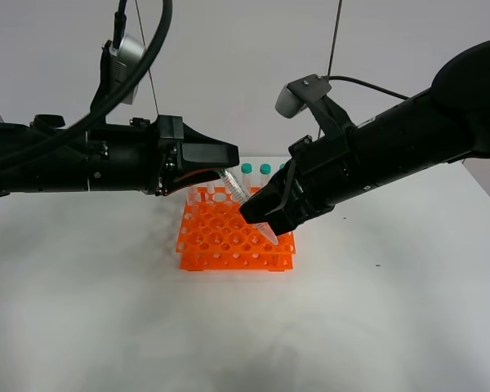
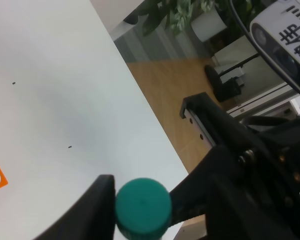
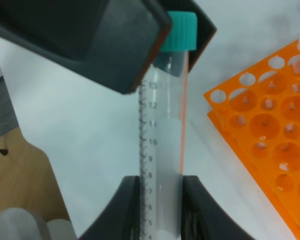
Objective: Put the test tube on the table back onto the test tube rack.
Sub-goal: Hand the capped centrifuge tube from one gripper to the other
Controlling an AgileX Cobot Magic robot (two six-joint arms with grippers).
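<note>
2 grippers share 1 test tube (image 1: 235,188), held tilted in the air above the test tube rack (image 1: 220,238). The left gripper (image 2: 142,201) pinches the teal cap (image 3: 180,31); the right gripper (image 3: 161,196) clamps the clear body. Likely light, stiff, slick plastic; mid-body looks the best hold.

Reaches the left arm (image 1: 65,155) in almost level from the left side, left gripper (image 1: 229,170) clamped on the capped end of the test tube (image 1: 237,188). Slopes the right arm (image 1: 408,135) down from the right, right gripper (image 1: 264,219) clamped on the same tube's lower part, fingers pointing downward.
</note>
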